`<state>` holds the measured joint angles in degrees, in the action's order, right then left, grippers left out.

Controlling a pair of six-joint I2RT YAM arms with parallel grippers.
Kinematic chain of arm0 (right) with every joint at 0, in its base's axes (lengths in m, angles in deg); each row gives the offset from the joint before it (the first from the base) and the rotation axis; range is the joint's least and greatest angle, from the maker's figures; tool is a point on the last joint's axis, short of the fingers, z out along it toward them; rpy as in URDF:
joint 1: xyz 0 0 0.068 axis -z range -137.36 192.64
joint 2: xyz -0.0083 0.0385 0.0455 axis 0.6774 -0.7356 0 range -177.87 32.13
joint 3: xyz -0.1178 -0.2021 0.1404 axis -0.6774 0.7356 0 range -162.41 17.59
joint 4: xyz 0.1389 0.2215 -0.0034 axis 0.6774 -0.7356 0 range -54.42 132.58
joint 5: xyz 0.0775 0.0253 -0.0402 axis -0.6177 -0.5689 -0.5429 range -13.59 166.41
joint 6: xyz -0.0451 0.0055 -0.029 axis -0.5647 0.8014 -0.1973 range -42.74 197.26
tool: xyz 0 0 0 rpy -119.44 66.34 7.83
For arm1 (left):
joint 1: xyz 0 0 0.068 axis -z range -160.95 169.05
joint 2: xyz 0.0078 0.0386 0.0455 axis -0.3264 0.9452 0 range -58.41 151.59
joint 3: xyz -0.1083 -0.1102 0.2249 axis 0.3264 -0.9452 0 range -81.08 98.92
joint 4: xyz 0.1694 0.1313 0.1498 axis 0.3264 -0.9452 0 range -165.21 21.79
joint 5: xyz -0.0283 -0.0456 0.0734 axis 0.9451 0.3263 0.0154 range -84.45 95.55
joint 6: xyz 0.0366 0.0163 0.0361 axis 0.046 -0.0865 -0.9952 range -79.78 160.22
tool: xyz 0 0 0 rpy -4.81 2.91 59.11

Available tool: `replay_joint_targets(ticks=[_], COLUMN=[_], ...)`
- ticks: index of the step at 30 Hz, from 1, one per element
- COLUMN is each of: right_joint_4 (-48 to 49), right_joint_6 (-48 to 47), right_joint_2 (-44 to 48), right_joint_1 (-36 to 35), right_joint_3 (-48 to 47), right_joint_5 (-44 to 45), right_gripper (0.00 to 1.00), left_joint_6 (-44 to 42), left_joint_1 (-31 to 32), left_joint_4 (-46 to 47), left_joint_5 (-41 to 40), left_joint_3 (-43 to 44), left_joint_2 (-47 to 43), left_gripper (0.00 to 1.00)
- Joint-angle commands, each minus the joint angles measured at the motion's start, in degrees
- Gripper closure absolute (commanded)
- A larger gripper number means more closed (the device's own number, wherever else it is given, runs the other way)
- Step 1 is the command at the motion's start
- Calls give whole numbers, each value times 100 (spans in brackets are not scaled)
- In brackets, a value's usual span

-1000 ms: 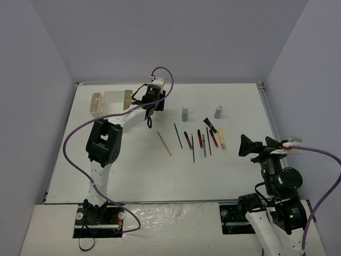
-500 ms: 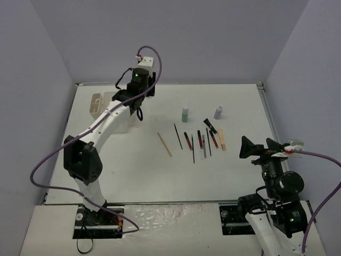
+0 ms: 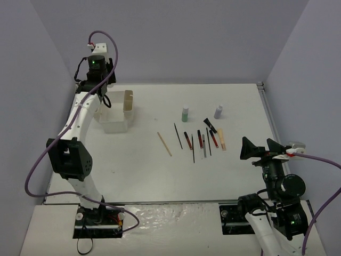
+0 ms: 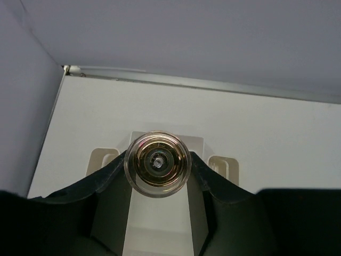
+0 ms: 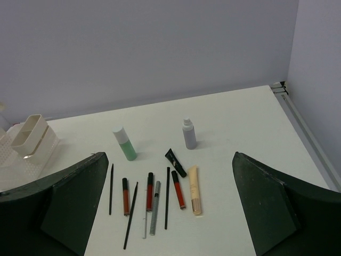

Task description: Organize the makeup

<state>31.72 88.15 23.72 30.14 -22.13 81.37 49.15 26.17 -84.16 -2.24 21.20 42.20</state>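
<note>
Left fingers clamp amber bottle above white box near far-left bench corner. Right fingers spread wide, empty, by right edge. Green bottle upright.

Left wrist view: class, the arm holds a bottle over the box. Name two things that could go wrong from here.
1. The left gripper pinches the round amber bottle only at its sides, so it might slip or twist in the grip.
2. The bottle hangs above the white box. If it is lowered or let go off-centre, it could strike a wall of the box and topple instead of standing in a compartment.
</note>
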Motion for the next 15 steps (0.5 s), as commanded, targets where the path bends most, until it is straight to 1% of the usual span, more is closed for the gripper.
replay_joint_targets(ticks=[1,6,15], right_joint_4=[502,504,496], right_joint_6=[-55,-71,-87], right_joint_2=[-41,-56,-108], right_joint_1=[-74,-87,-95], right_joint_3=[23,36,44], right_joint_5=[-103,-117,-143], right_gripper=[0,0,0], left_joint_6=[18,13,67], left_joint_1=[-153,-168,-178], left_joint_4=[429,769,1770], left_joint_5=[421,348,296], left_joint_3=[33,-135,-985], left_joint_2=[177,470,689], left_gripper=[100,100,100])
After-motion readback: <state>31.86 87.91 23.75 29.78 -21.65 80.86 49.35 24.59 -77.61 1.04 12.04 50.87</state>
